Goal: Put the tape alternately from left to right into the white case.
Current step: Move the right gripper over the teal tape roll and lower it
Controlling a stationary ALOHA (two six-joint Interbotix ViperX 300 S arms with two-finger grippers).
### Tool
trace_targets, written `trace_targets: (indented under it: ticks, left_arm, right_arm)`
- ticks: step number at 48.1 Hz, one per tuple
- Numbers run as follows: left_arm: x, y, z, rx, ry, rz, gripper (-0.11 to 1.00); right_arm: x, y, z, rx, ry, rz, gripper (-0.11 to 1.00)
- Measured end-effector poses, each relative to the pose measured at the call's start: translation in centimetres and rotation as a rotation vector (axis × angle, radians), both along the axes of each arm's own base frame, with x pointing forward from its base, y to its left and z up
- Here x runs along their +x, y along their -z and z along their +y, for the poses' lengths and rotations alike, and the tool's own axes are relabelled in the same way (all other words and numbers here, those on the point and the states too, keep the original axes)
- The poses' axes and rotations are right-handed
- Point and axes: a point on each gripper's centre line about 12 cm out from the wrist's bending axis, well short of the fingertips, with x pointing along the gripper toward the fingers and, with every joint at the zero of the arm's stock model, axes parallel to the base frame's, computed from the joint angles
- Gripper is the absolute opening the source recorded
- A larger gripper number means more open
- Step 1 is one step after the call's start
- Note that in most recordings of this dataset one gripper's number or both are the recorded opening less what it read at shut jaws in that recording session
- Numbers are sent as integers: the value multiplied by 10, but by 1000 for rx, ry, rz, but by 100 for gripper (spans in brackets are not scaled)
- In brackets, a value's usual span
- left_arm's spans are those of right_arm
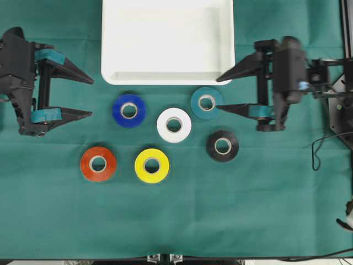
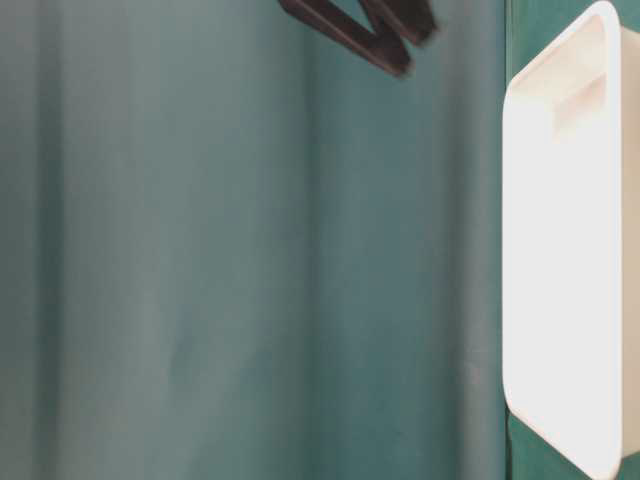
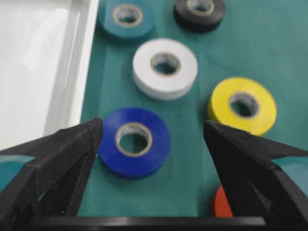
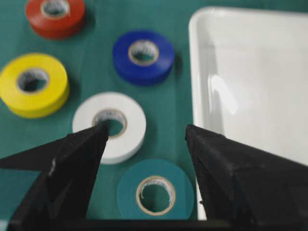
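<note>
Nearest the right wrist camera, the teal tape roll (image 4: 156,191) lies flat on the green cloth (image 1: 55,221) between the spread, empty jaws of the right gripper (image 1: 222,91), just beside the near long rim of the white case (image 1: 165,77), which sits at the top middle of the overhead view with nothing in it. Below that rim the blue roll (image 1: 128,110), white roll (image 1: 174,125) and black roll (image 1: 222,146) lie apart from one another, with the red roll (image 1: 98,163) and yellow roll (image 1: 151,165) further from the case. Over at the left edge the left gripper (image 1: 91,97) stands wide open and holds nothing, well apart from the blue roll in front of it.
</note>
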Motion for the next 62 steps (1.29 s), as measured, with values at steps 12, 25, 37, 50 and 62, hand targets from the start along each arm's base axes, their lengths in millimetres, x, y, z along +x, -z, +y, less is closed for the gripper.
trace_targets:
  ticks: [12, 25, 37, 50, 62]
  left_arm:
    - [4, 11, 0, -5, -2, 95, 62]
    - [4, 24, -1, -17, -10, 194, 63]
    - [6, 26, -1, -19, -11, 209, 62]
    - [6, 25, -1, -19, -11, 209, 62]
    - [6, 26, -1, -17, -10, 212, 62]
  right_arm:
    - [25, 19, 0, 21, 11, 120, 75]
    - [35, 26, 0, 24, 15, 187, 76]
    - [35, 25, 0, 26, 16, 190, 75]
    - [32, 30, 8, 68, 25, 258, 75]
    - [25, 45, 12, 152, 90, 383, 75]
